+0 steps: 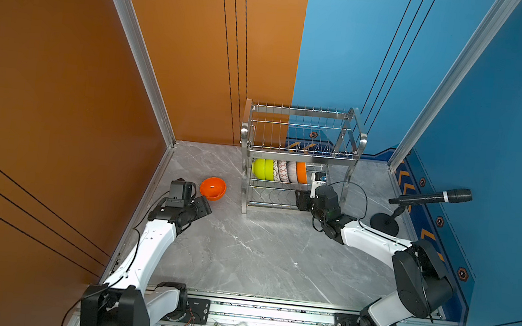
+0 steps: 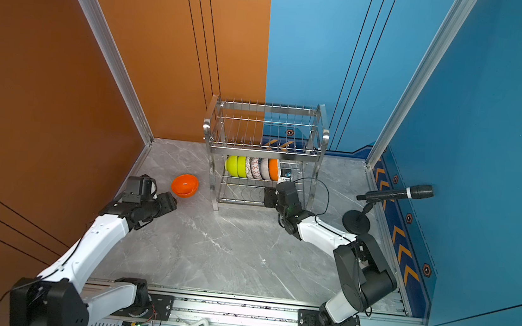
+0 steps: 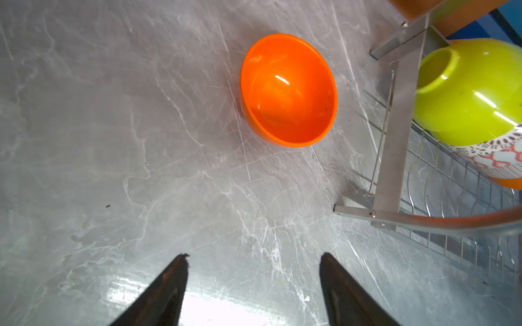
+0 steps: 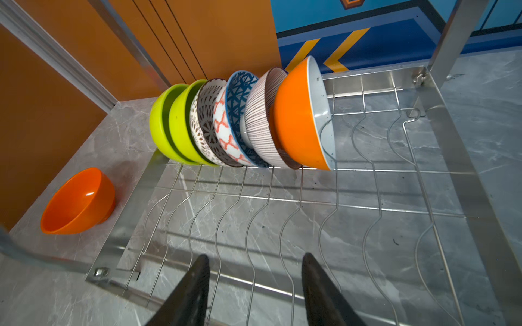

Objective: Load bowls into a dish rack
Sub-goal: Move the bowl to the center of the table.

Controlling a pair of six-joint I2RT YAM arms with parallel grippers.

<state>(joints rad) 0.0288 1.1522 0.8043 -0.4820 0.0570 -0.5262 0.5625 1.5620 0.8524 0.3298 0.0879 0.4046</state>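
The grey marble table carries the two-tier dish rack, which stands near the back wall. Its upper tier holds nothing. On the lower tier a row of six bowls stands on edge, each leaning against the next: two lime-green, three patterned and an orange one with a pale inside.

A loose orange bowl sits mouth-up on the table just beside the rack's left end, not touching it.

The left gripper hangs over bare table with its fingers spread and empty; the orange bowl lies ahead of them, apart.

The right gripper is also spread and empty, over the front of the lower tier's wavy wires, with the row of bowls ahead, clear of its fingers.
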